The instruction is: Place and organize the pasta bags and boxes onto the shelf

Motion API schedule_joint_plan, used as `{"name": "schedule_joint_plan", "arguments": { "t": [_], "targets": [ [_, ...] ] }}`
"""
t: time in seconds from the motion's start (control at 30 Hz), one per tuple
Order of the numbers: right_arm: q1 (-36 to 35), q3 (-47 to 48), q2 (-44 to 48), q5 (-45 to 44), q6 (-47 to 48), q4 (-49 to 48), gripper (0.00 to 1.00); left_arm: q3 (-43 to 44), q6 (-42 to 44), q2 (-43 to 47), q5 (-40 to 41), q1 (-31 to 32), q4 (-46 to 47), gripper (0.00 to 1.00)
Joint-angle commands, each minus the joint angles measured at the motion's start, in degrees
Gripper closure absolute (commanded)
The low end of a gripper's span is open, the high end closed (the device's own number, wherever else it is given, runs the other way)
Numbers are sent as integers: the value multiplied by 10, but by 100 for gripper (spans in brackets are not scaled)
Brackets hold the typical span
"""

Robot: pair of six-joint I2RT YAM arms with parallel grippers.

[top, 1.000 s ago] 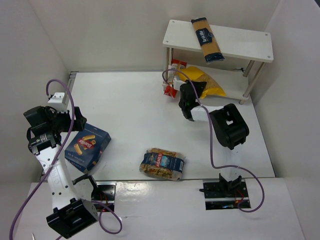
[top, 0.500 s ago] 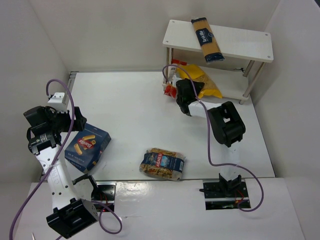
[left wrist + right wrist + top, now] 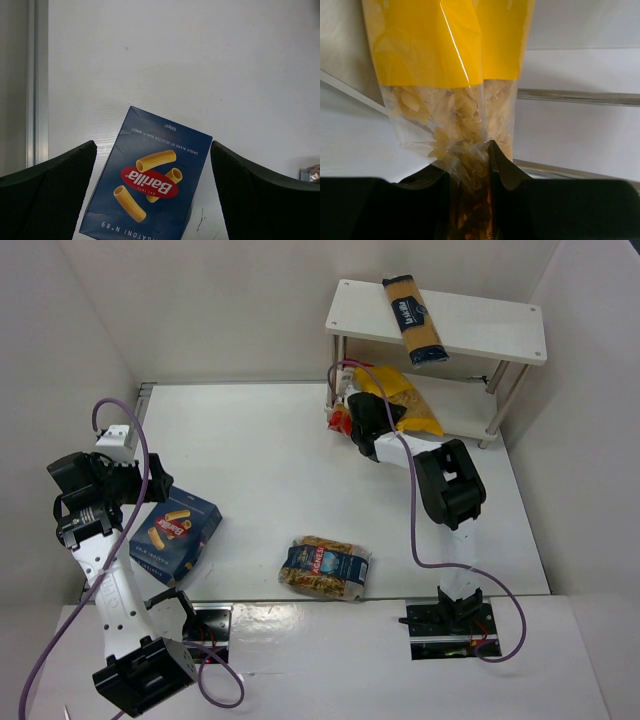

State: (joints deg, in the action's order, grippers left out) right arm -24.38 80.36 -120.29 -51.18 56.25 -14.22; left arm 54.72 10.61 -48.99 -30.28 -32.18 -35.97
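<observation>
My right gripper [image 3: 367,418] is shut on the end of the yellow bag with a clear window [image 3: 405,405], which lies partly on the lower tier of the white shelf [image 3: 500,340]. In the right wrist view the bag [image 3: 445,75] hangs between the jaws. The long spaghetti packet [image 3: 413,318] lies on the top tier. The narrow red-white packet [image 3: 340,420] is by the shelf's left leg. The dark blue box [image 3: 176,533] lies flat at the left, under my open left gripper [image 3: 135,485]; it also shows in the left wrist view [image 3: 147,187]. The clear blue-labelled bag [image 3: 325,567] lies near the front.
White walls enclose the table on the left, back and right. Purple cables loop from both arms. The shelf's metal legs [image 3: 505,405] stand at the back right.
My right gripper has moved down and left toward the shelf, pushing the yellow bag further onto the lower tier. The left arm has not moved.
</observation>
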Motion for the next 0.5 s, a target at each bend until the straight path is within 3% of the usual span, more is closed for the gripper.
{"name": "schedule_joint_plan", "arguments": {
  "t": [0.0,0.07,0.1,0.23,0.33,0.47],
  "targets": [
    [5,30,-7,30,-44,20,92,-1,12,1,-6,-3,9,0],
    [-1,23,-2,35,-44,20,77,-1,12,1,-6,-3,9,0],
    [-6,17,3,41,-51,20,61,-1,12,1,-6,-3,9,0],
    [-17,5,15,41,-62,25,33,-1,12,1,-6,-3,9,0],
    [-24,-10,26,41,-67,25,19,-1,12,6,-6,-3,9,0],
    [-44,-36,49,35,-67,20,9,-1,12,7,-11,-3,9,0]
  ]
}}
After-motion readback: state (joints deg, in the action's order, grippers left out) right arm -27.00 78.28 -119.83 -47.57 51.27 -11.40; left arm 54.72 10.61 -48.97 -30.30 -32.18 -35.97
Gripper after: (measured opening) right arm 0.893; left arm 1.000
